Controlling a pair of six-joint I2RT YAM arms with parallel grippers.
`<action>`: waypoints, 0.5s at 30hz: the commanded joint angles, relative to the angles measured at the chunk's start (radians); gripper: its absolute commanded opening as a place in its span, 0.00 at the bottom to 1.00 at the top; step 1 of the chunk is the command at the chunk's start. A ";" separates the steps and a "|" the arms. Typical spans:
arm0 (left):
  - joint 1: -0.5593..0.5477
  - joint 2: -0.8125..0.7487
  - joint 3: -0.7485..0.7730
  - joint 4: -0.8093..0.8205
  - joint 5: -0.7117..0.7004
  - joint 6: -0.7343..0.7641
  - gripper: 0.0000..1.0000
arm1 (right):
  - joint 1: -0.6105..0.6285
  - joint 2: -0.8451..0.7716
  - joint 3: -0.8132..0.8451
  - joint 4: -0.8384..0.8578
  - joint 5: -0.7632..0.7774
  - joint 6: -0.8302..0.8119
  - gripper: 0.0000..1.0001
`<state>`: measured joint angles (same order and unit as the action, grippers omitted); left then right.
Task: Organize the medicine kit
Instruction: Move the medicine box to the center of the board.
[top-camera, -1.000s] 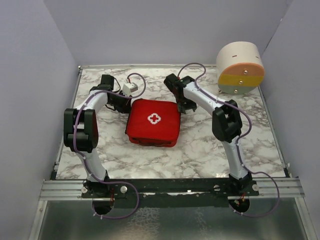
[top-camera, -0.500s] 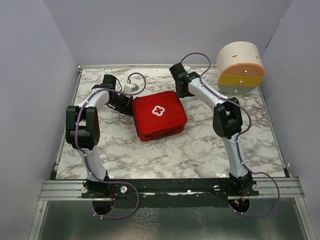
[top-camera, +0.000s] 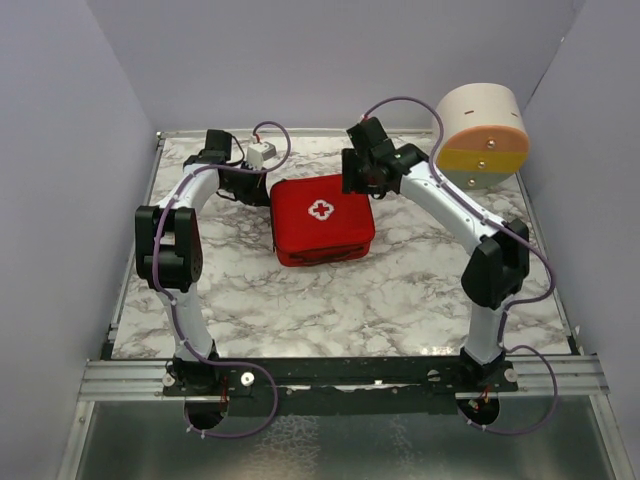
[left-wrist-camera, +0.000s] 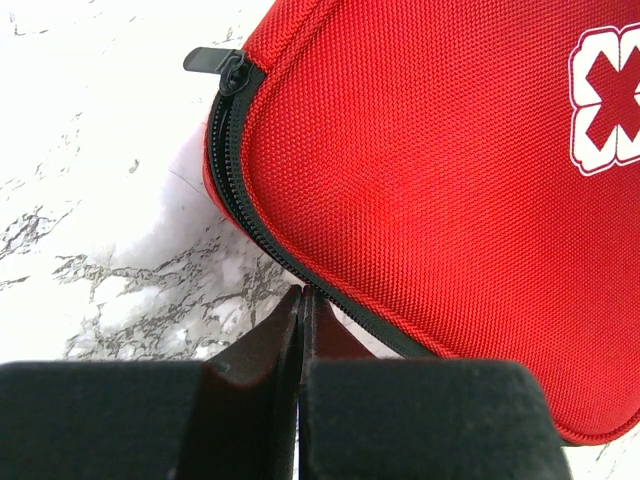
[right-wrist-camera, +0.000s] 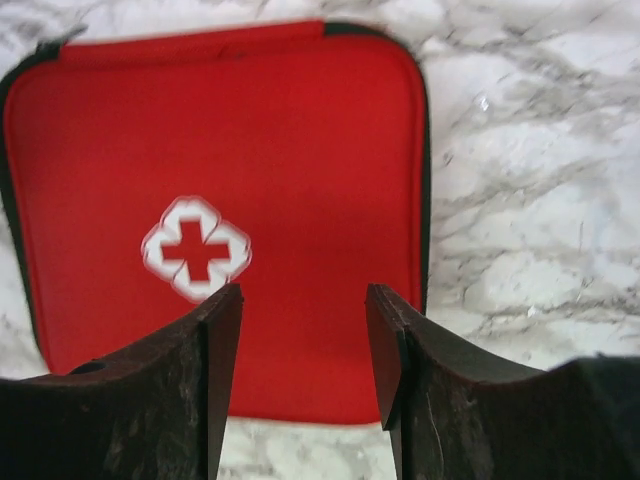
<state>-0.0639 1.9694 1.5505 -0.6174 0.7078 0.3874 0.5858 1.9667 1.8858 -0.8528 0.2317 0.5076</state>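
Observation:
The red medicine kit (top-camera: 322, 218) lies closed on the marble table, white cross on its lid facing up. My left gripper (top-camera: 268, 190) is at the kit's far left corner. In the left wrist view its jaws (left-wrist-camera: 302, 292) are shut with nothing between them, tips right at the black zipper line of the kit (left-wrist-camera: 430, 170). The zipper pull (left-wrist-camera: 222, 62) lies at the corner beyond the tips. My right gripper (top-camera: 358, 185) hovers over the kit's far right edge. In the right wrist view it (right-wrist-camera: 305, 300) is open and empty above the kit (right-wrist-camera: 250, 150).
A round cream, orange, yellow and grey drawer container (top-camera: 482, 135) stands at the back right corner. Purple walls enclose the table on three sides. Bare marble lies in front of the kit (top-camera: 350, 300).
The kit has slid toward the back right and turned a little. My left gripper followed its corner. My right arm swung its elbow out right and the gripper now sits over the kit.

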 joint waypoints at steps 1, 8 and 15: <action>-0.010 0.009 -0.016 0.031 0.075 -0.022 0.00 | 0.045 -0.118 -0.115 0.074 -0.182 -0.034 0.52; -0.010 0.013 -0.009 0.032 0.077 -0.023 0.00 | 0.211 -0.223 -0.305 0.346 -0.215 -0.595 0.58; -0.010 0.015 -0.008 0.033 0.076 -0.024 0.00 | 0.306 -0.309 -0.497 0.464 -0.243 -0.841 0.56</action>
<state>-0.0628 1.9701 1.5459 -0.6071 0.7143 0.3725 0.8635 1.7370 1.4651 -0.5144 0.0067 -0.1349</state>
